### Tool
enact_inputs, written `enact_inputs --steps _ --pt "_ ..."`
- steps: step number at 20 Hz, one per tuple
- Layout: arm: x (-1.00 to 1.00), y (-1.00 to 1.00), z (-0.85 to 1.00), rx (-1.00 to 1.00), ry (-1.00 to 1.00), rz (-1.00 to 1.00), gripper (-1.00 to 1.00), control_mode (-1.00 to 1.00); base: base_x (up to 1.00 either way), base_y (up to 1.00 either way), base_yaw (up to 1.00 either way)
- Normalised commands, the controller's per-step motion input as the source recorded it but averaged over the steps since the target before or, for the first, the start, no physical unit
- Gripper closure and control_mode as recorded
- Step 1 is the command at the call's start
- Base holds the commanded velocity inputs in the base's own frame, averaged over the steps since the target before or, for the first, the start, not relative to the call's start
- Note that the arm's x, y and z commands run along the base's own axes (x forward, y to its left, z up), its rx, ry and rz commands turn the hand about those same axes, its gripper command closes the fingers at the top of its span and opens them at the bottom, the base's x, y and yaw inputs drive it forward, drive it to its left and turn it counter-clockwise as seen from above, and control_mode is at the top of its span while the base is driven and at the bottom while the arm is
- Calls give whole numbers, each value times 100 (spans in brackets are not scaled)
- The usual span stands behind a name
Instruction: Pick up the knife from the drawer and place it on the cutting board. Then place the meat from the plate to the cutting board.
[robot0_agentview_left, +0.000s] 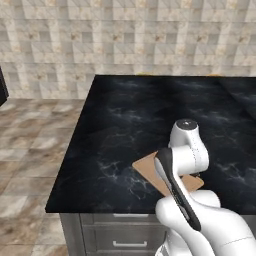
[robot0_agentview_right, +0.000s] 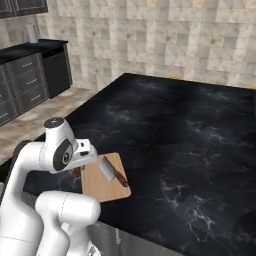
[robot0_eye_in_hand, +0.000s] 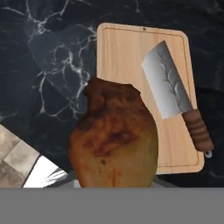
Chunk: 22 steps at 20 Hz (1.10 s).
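The meat (robot0_eye_in_hand: 113, 140) sits gripped in the hand above the cutting board (robot0_eye_in_hand: 127, 61), which bears the knife (robot0_eye_in_hand: 168, 87).

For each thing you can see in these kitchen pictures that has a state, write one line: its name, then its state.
knife: lying flat on the cutting board, blade on it and brown handle sticking out over its edge.
cutting board: flat on the black counter, near its front edge.
meat: held up in the gripper, close to the camera, not yet on the board.
drawers: shut.
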Motion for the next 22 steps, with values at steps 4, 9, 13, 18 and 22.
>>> enact_inputs --steps 4,9,13,18,22 --pt "17 -6 -29 0 0 22 100 -100 0 0 0" --pt "13 -1 -35 0 0 20 100 -100 0 0 0" --pt "12 -3 -21 0 -1 12 100 -100 0 0 0" --pt "6 -29 -30 -1 0 8 100 -100 0 0 0" --pt "0 -14 -49 0 -3 7 100 -100 0 0 0"
